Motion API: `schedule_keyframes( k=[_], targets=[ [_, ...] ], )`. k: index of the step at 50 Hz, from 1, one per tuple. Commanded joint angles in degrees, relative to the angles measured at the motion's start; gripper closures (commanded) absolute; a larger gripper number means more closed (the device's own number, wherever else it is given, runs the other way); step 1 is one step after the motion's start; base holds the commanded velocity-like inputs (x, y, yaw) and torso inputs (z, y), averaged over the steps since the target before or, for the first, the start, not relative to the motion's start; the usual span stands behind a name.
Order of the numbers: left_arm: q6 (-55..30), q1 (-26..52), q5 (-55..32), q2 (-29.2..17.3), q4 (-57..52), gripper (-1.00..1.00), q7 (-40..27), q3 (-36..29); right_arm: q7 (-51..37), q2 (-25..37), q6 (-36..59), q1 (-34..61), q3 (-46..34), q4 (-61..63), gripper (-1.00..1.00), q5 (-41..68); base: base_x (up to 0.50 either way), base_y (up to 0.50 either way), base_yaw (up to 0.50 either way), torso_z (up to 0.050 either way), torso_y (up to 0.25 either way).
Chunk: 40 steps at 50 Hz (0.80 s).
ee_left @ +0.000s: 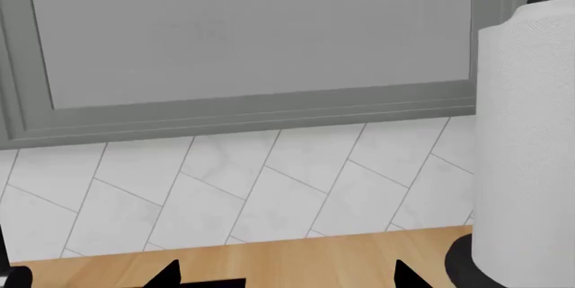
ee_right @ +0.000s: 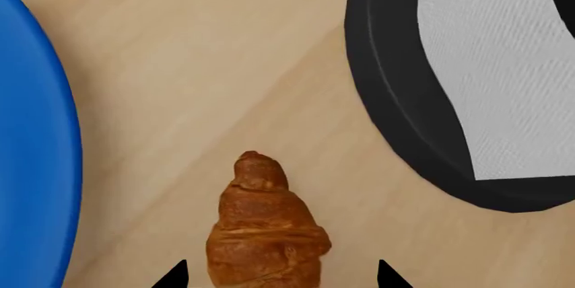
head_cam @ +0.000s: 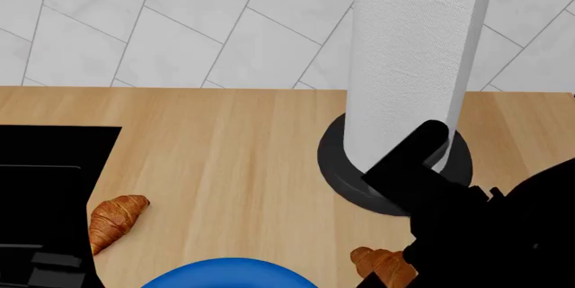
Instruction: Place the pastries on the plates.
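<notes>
Two croissants lie on the wooden surface [head_cam: 233, 167]. The left croissant [head_cam: 115, 221] sits just beside the black cooktop, its long axis running diagonally, one tip toward the tiled wall [head_cam: 180, 25] and right, the other toward the robot and left. The right croissant [ee_right: 265, 234] lies between the blue plate [ee_right: 31, 167] and the black round base [ee_right: 395, 106] of the paper towel holder, touching neither. In the right wrist view its long axis runs straight out from the right gripper [ee_right: 280, 276], with the narrow tip pointing away from the jaws. Those jaws stand spread apart, one fingertip on either side of the croissant's broad end, gripping nothing.

In the head view only an arc of the blue plate shows at the near edge, between the two croissants. The paper towel roll [head_cam: 413, 59] stands upright on its base, close behind the right arm [head_cam: 476, 221] and partly hidden by it.

The left gripper [ee_left: 283, 276] faces the tiled wall and a grey window frame [ee_left: 242, 110], with the paper towel roll off to one side; its jaws are parted and hold nothing.
</notes>
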<state>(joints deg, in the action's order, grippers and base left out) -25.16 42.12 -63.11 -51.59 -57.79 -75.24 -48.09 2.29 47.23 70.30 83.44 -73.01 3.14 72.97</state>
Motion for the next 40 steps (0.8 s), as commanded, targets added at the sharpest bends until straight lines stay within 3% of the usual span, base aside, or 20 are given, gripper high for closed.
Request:
schedule_keyframes(
  k=[1, 27, 28, 40],
  targets=[
    [0.28, -0.31, 0.38, 0.01, 0.03, -1.0, -0.07, -0.42, 0.25, -0.66, -0.82, -1.32, -1.02, -0.31, -1.0, -0.8, 0.0, 0.0, 0.0, 0.0, 0.0],
    [0.75, -0.17, 0.5, -0.24, 0.08, -1.0, -0.14, -1.01, 0.16, -0.97, -2.21, -3.03, -2.33, -0.94, -1.0, -2.29, 0.0, 0.0, 0.0, 0.0, 0.0],
    [0.76, -0.14, 0.48, -0.27, 0.06, -1.0, -0.17, -1.01, 0.01, -1.02, -2.28, -3.1, -2.3, -1.05, 1.0, -2.3, 0.0, 0.0, 0.0, 0.0, 0.0],
    [0.88, 0.15, 0.42, -0.23, 0.16, -1.0, -0.18, -1.2, -2.84, 1.65, -0.58, -0.9, 0.65, 2.76, 1.0, 2.07, 0.0, 0.0, 0.0, 0.0, 0.0]
  ],
)
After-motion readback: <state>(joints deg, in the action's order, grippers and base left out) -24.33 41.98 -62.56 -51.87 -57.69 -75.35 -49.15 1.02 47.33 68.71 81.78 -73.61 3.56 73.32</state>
